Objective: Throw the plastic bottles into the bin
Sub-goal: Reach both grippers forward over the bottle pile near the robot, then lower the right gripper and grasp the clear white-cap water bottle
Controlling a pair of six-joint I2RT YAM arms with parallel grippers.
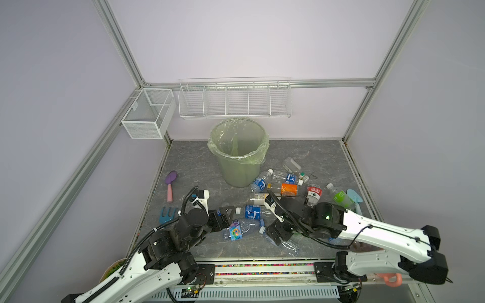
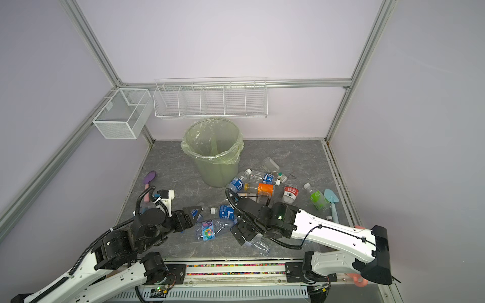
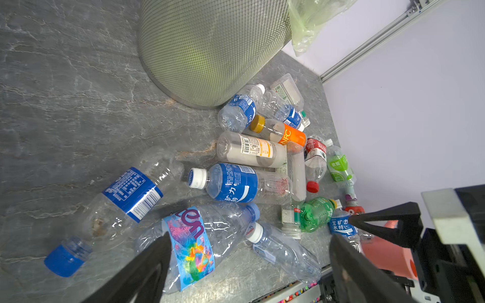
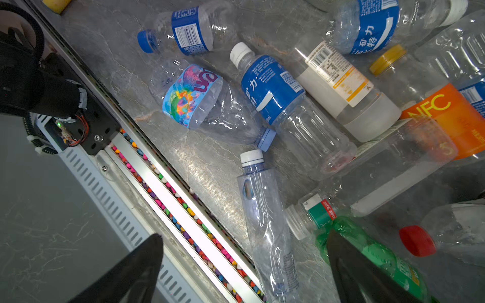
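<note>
Left gripper (image 3: 250,237): jaws apart, empty, over bright-label bottle (image 3: 191,244). Right gripper (image 4: 244,234): jaws apart, empty, over clear crumpled bottle (image 4: 265,223). Plastic bottles (image 1: 288,189) strewn flat on table (image 1: 189,162) beside bin (image 1: 238,147), none seen inside. Advice: clamp across body, not cap; clear rim before release.

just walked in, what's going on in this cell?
Two arms are set to clear plastic bottles off the table into the bin. No bottle is held: those in view lie on the table, mostly right of the bin. The left gripper is open, high over the multicoloured-label bottle. The right gripper is open over a clear crushed bottle near the front edge.
</note>
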